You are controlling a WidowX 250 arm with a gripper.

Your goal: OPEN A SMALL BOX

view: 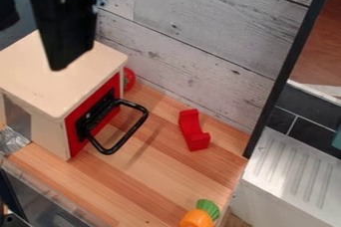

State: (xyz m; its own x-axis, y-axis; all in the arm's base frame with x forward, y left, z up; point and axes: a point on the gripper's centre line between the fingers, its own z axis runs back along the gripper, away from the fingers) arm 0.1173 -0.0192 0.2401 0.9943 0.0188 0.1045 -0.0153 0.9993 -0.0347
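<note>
The gripper (65,32) is a dark shape at the upper left, its lower tip over the top of the small box. This box (57,79) stands at the left on the wooden counter, with a cream top and sides. Its red front (75,144) faces right and looks flush with the box walls. A black looped handle (136,125) juts out from that front over the counter. Between the gripper and the handle there is a visible distance.
A red curved block (193,130) lies right of the handle. Behind the box is a round red object (128,78). An orange toy with a green top (198,218) lies at the front edge. Grey planks (193,47) rise behind; a black post (283,79) stands right.
</note>
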